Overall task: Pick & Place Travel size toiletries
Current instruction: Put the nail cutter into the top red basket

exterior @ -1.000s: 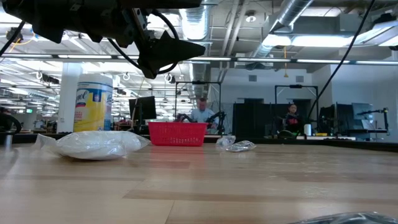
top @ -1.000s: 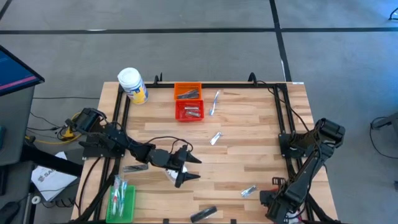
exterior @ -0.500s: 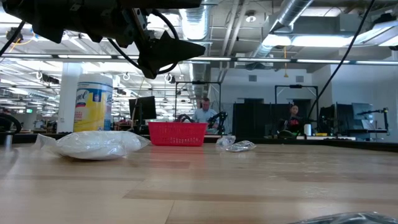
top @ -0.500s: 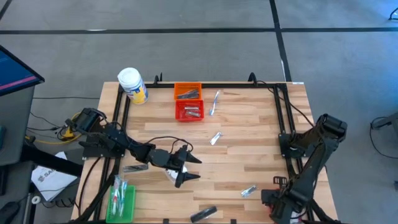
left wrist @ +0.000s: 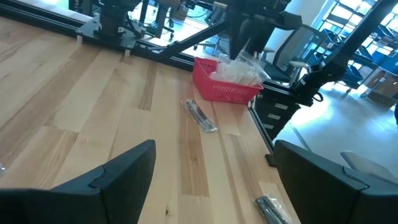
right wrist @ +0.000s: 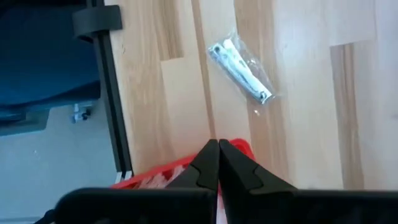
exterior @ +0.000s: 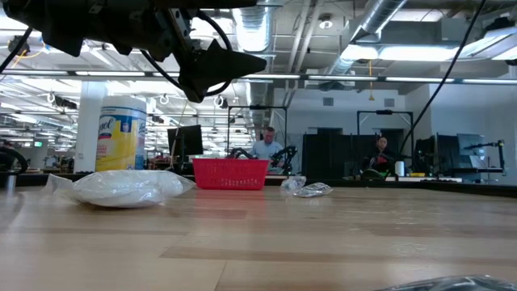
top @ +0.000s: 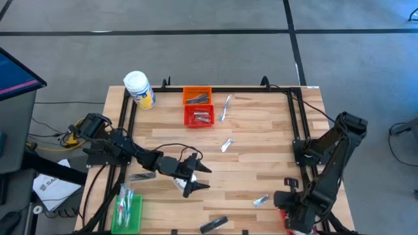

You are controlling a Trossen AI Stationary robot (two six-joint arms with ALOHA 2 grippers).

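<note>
Light wooden table (top: pixel 261 163) ringed by a black metal frame. Left gripper (top: pixel 196 177) hovering above the table's left front part, fingers (left wrist: pixel 118 171) spread wide, nothing between them, a soft white plastic packet (exterior: pixel 121 187) lying right beneath it. Right gripper (right wrist: pixel 217 163) low over the table's front right corner, fingers pressed together, empty, just above a small red basket (right wrist: pixel 186 174) with clear wrappers inside. Near that gripper on the wood, a clear-wrapped silver metal clipper (top: pixel 260 200). Toward the table's middle, another small clear-wrapped silver piece (top: pixel 226 145). At the table's far edge, an orange basket (top: pixel 196 96) and, touching it on the near side, a second red basket (top: pixel 198 116), the orange one holding dark slim items, the red one small silver pieces; just beside them a thin clear-plastic stick (top: pixel 226 107). Big white jar with yellow label (top: pixel 139 90) on the table's far left corner. Green basket (top: pixel 128 210) at the front left corner with clear sticks inside; a grey sachet (top: pixel 142 175) close to it. Dark slim tube (top: pixel 213 224) at the front edge.
</note>
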